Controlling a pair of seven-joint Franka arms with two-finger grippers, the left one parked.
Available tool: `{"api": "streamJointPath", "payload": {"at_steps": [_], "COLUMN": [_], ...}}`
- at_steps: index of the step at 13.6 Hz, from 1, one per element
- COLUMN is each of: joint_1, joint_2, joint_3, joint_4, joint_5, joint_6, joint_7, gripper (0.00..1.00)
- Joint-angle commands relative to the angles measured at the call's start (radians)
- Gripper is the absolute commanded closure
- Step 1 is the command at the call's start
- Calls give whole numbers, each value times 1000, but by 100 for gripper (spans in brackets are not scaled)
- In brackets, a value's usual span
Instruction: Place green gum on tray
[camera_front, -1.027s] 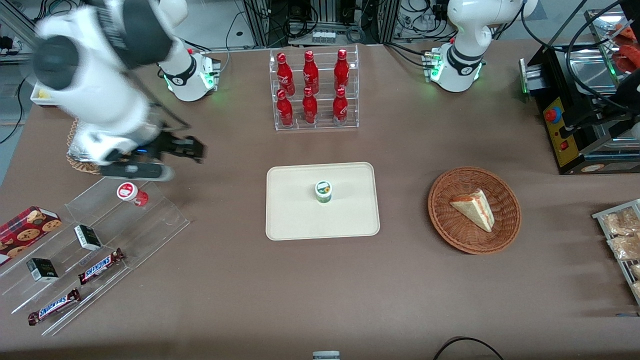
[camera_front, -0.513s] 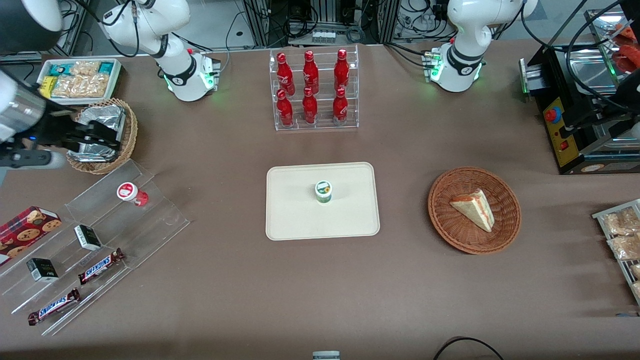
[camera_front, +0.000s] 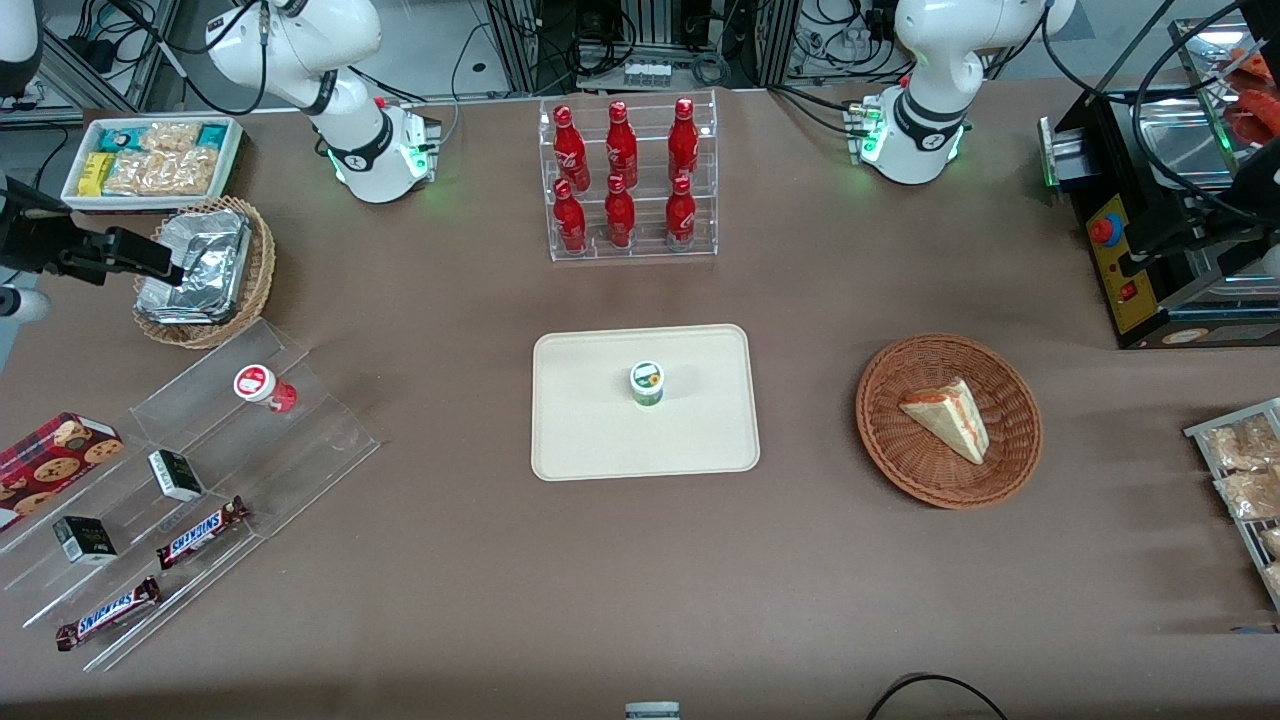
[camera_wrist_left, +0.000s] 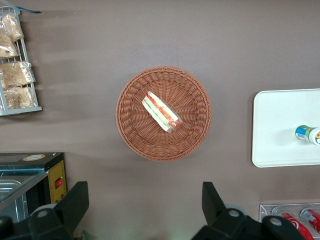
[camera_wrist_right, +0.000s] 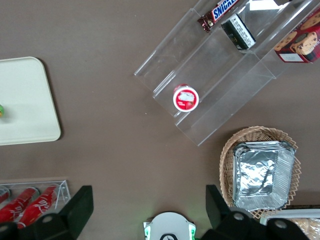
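My black gripper (camera_front: 150, 262) hangs open beside silver foil trays (camera_front: 195, 265); the green gum (camera_front: 647, 384) has a white lid, on the cream tray (camera_front: 600, 440).

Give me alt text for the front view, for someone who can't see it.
A green gum canister stands upright near the middle of a cream tray on a brown table. The right arm's gripper, open, hovers over a wicker basket of foil containers at the working arm's end. A rack of red bottles stands farther from the camera than the tray.
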Motion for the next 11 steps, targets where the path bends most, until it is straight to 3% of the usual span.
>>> {"api": "streamJointPath", "payload": {"at_steps": [1,3,6,11], "joint_1": [-7,-45,-225,-274], "joint_2": [-31,-8,20,35], "joint_3": [13,44,246,286], "joint_4": [-41,-21,14,16], "joint_5": [-31,-28,-30,-26], "joint_6": [26,42,39,77], "joint_7": [-7,-10,-2,-11], "gripper": [0,0,0,0]}}
